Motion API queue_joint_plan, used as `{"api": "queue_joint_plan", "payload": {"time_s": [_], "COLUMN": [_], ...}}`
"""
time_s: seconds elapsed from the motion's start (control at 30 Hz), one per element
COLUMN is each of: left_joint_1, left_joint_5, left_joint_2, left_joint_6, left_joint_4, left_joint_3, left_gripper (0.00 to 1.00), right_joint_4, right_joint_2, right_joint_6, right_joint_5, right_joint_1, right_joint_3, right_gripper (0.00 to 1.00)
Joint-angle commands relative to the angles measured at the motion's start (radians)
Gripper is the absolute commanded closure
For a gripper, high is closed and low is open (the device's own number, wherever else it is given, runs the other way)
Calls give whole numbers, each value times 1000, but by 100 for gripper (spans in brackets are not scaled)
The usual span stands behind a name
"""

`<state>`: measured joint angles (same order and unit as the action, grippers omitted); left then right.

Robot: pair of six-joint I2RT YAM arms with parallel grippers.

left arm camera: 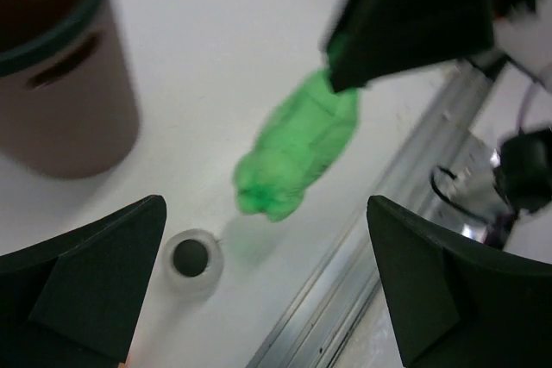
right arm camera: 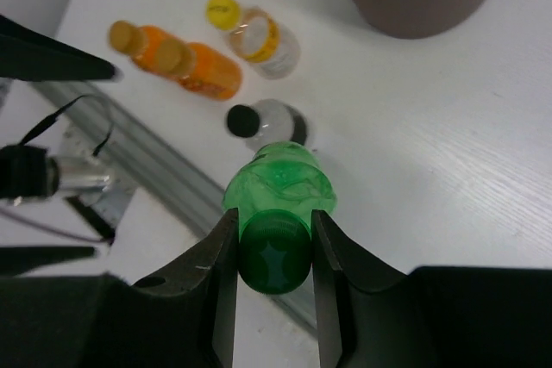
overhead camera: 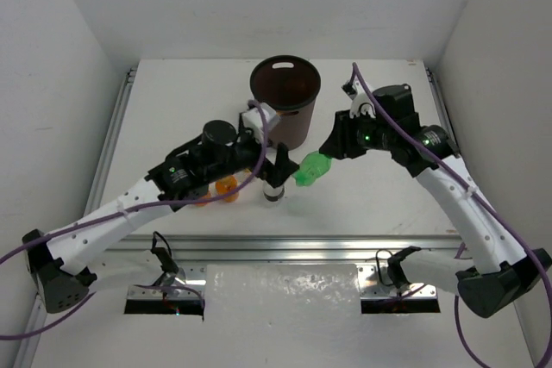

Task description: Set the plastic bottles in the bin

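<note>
Clamped tight in the right gripper (right arm camera: 274,239): the cap end of the green bottle (right arm camera: 280,183), held off the table and slanting down, just beside the bin (overhead camera: 289,122). Spread wide and empty, the left gripper (overhead camera: 278,165), hovering over an upright clear bottle (overhead camera: 273,190) with a dark top. Further out, standing upright: two orange bottles (right arm camera: 177,62) and a yellow-capped clear bottle (right arm camera: 254,34). Best done by lifting above the rim, centring over the bin's mouth, then releasing, well clear of the neighbouring arm.
</note>
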<state>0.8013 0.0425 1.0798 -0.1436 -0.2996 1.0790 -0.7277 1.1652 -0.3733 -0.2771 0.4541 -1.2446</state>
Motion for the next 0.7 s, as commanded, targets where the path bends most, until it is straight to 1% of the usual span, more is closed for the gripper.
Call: {"api": "queue_joint_plan", "payload": {"time_s": [0.0, 0.07, 0.1, 0.23, 0.3, 0.33, 0.37, 0.43, 0.47, 0.5, 0.53, 0.57, 0.6, 0.63, 0.67], "left_joint_1": [49, 62, 65, 84, 88, 91, 93, 95, 95, 95, 95, 95, 95, 95, 95], "left_joint_5": [170, 248, 261, 224, 236, 261, 337, 431, 457, 474, 487, 496, 484, 434, 395], "left_joint_2": [37, 64, 96, 161, 192, 199, 207, 226, 236, 238, 242, 244, 246, 244, 238], "left_joint_6": [185, 225, 237, 268, 276, 276, 276, 271, 271, 272, 268, 266, 265, 253, 248], "left_joint_4": [111, 74, 53, -12, -27, -29, -26, -19, -18, -16, -16, -19, -21, -21, -19], "left_joint_3": [44, 82, 99, 150, 160, 162, 159, 150, 148, 147, 150, 156, 160, 176, 185], "left_gripper": [0, 0, 0, 0, 0, 1, 2, 7, 15, 21, 33, 52, 88, 100, 100], "right_joint_4": [-95, -96, -96, -85, -67, -58, -40, -30, -29, -26, -26, -26, -27, -30, -33], "right_joint_2": [7, -5, -13, -45, -52, -62, -65, -68, -68, -68, -68, -74, -81, -87, -100], "right_joint_6": [59, 60, 59, 48, 37, 31, 28, 14, 10, 8, 4, 2, -1, -1, -4], "right_joint_5": [-286, -335, -341, -431, -474, -475, -476, -461, -456, -450, -445, -441, -420, -404, -383], "right_joint_1": [-22, -29, -32, -45, -45, -45, -45, -45, -46, -46, -46, -45, -45, -45, -45], "right_joint_3": [-73, -81, -82, -88, -92, -92, -88, -96, -99, -102, -110, -113, -115, -113, -115], "right_gripper": [92, 92, 92, 90, 89, 89, 89, 89, 90, 90, 90, 90, 89, 88, 82]}}
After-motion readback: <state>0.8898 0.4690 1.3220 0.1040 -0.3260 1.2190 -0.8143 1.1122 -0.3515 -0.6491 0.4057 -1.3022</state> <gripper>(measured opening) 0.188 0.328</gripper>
